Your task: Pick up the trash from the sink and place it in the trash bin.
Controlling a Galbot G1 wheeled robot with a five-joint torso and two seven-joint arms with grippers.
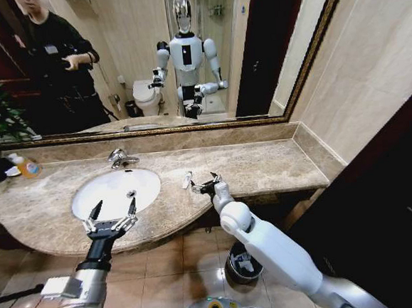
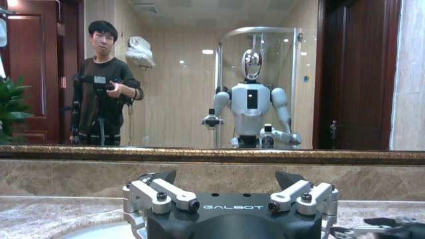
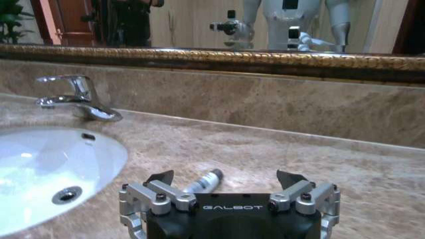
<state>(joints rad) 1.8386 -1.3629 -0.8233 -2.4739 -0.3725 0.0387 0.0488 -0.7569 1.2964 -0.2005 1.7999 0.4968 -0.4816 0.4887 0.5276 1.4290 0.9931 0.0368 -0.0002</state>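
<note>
The marble counter (image 1: 264, 165) runs under the mirror, its right end closed by the side wall, its front edge curving out around the white oval sink (image 1: 116, 192), which sits left of the counter's middle with the chrome faucet (image 1: 121, 158) at its back rim. The basin looks bare apart from its drain. On the floor below the front edge, to the right of the basin, stands the trash bin (image 1: 242, 264), dark with a shiny rim and partly behind the right arm.

The left gripper (image 1: 110, 208) hangs over the front rim of the sink, fingers spread wide and holding nothing. The right gripper (image 1: 207, 184) is low over the counter just right of the basin, also spread open and empty.

The one piece of trash in sight is a small white tube (image 1: 187, 180) with a darker cap, lying flat on the counter between the basin's right rim and the right gripper. In the right wrist view the white tube (image 3: 202, 182) lies just ahead of the open fingers and a little toward the sink side, its long axis running slantwise away from the gripper toward the back wall, cap end farther off. The right gripper is plainly the nearer one; as I judge it, a short reach forward and slightly toward the sink would bracket the tube across its narrow width.
</note>
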